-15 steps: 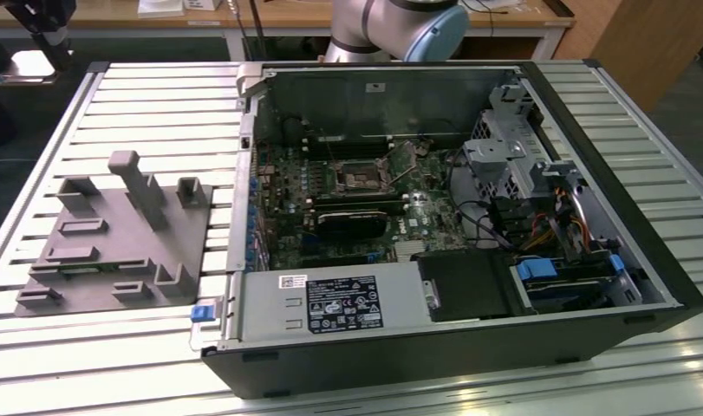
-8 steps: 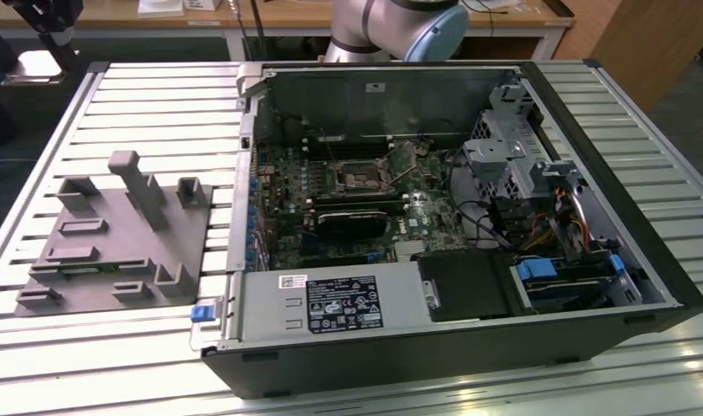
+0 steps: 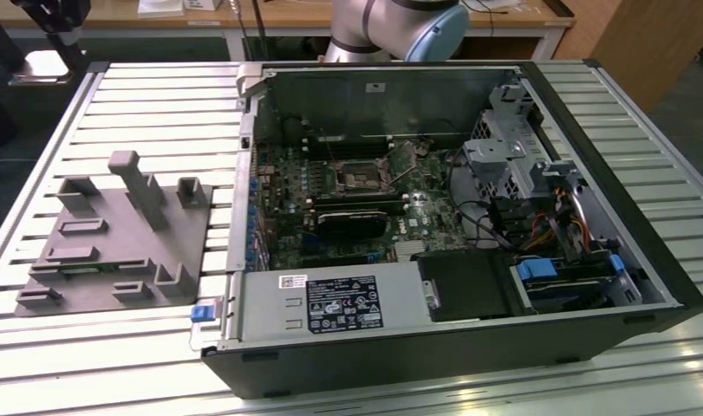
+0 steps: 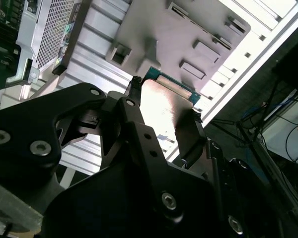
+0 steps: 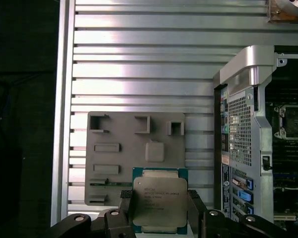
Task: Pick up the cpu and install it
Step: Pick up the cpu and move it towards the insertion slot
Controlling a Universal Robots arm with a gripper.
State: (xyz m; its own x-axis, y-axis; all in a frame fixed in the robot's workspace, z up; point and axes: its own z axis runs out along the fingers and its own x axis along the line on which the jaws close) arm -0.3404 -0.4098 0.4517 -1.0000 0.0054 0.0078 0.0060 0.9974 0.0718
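The cpu [image 5: 158,201], a flat square chip with a silver top and green rim, sits between my gripper's [image 5: 160,214] two black fingers [image 5: 126,210]. In both wrist views it hangs well above the grey fixture plate [image 5: 120,163], over that plate's edge. The second wrist view has the gripper [image 4: 164,106] shut on the chip's edges, one finger on each side. The motherboard socket [image 3: 363,174] lies in the open computer case [image 3: 444,217], to the exterior view's right of the fixture plate [image 3: 108,251].
The ribbed metal table [image 3: 132,95] carries the plate and the case. The case holds a power supply [image 3: 328,303], drive cages [image 3: 513,156] and cables. The fixture plate has raised posts [image 3: 137,186]. The arm's base [image 3: 398,26] stands behind the case.
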